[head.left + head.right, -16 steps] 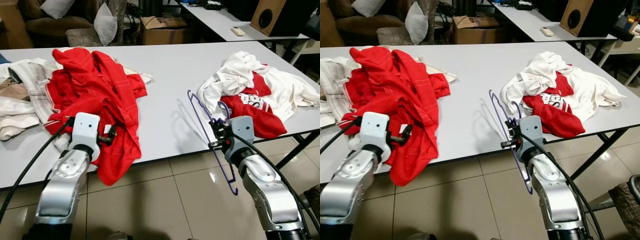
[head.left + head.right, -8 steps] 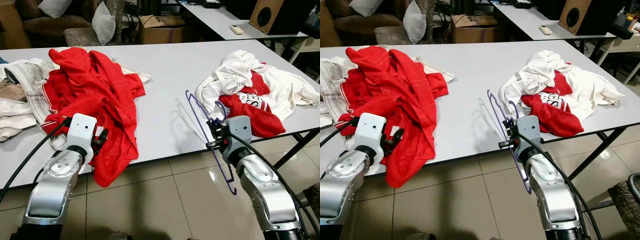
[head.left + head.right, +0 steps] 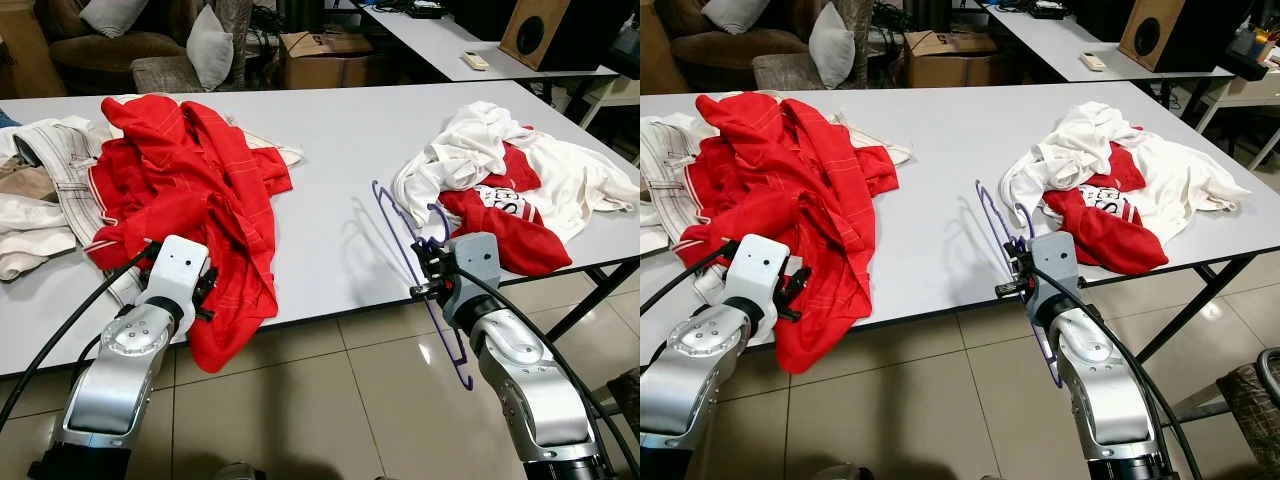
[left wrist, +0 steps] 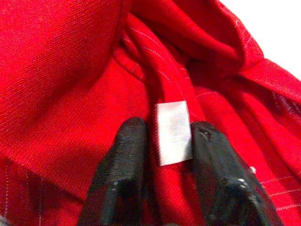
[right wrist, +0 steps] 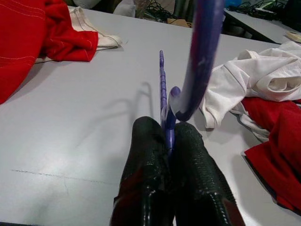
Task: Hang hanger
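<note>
The right gripper point(image 3: 432, 272) pinches the purple hanger point(image 3: 415, 262); the left gripper point(image 4: 164, 141) is open around a fold of the red shirt point(image 3: 190, 180) — overhanging cloth could slip off the near table point(image 3: 330, 150) edge.

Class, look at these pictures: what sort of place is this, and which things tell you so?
Probably a living room or workroom in a home: a sofa with cushions, a cardboard box and a wooden speaker stand behind a long white table piled with clothes.
</note>
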